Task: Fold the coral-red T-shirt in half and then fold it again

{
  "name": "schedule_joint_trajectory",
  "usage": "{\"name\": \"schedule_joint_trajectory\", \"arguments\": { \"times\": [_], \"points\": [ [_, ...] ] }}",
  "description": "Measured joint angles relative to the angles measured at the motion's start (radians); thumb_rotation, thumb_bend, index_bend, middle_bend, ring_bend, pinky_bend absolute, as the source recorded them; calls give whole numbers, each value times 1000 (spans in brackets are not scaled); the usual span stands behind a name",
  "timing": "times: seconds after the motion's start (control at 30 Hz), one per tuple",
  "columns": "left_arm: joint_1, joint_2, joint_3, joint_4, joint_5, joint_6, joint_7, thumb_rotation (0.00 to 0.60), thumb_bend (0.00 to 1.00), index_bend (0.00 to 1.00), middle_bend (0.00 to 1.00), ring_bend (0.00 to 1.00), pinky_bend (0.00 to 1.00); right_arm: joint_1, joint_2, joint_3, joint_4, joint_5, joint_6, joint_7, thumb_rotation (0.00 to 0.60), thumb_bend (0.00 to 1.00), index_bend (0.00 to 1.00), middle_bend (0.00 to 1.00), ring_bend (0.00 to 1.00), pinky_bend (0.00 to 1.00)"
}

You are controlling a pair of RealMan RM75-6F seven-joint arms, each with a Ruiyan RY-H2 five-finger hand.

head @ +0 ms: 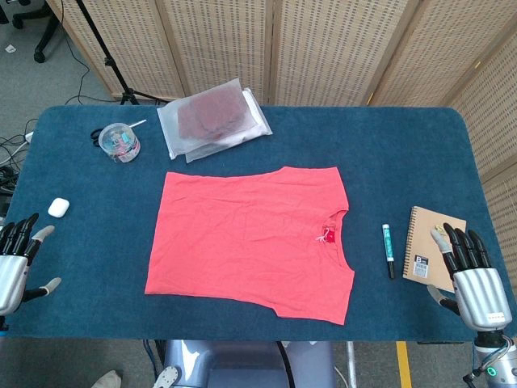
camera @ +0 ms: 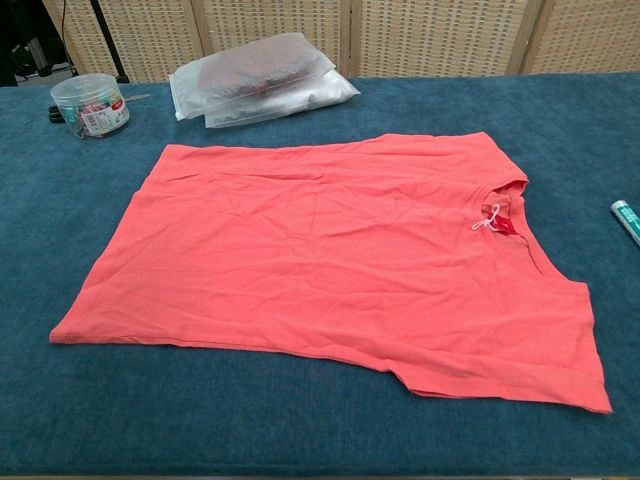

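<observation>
Two bagged garments (head: 214,120) behind T-shirt (head: 250,238), pen (head: 388,250) beside

A lab or recording studio — the blue-covered bench (head: 420,153) stands before woven folding screens (head: 323,48), with a tripod leg (head: 105,56) and loose cables (head: 12,149) on grey carpet (head: 40,81) to the bench's left.
</observation>
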Motion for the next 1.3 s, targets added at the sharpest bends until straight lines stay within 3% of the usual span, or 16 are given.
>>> {"name": "schedule_joint_trajectory", "arguments": {
  "times": [0.3,0.53,0.97,1.3],
  "points": [
    [3,2,0,-6,-3,3,3,600,0,0,0,0,0,5,9,-35,-33,-25,-43,-9,600,0,49,0,0,0],
    [1,4,-7,-9,-16,-1,-1,600,0,0,0,0,0,67,9,-112,-17,-174,-126,108,600,0,174,0,0,0],
    [-6,-7,-18,-3,-53,-29,17,600,0,0,0,0,0,159,-197,-151,126,-286,-254,-44,600,0,285,0,0,0],
    [-10,-17,-18,2,-64,-41,35,600,0,0,0,0,0,197,-256,-173,165,-300,-288,-66,600,0,301,12,0,0]
  ]
}}
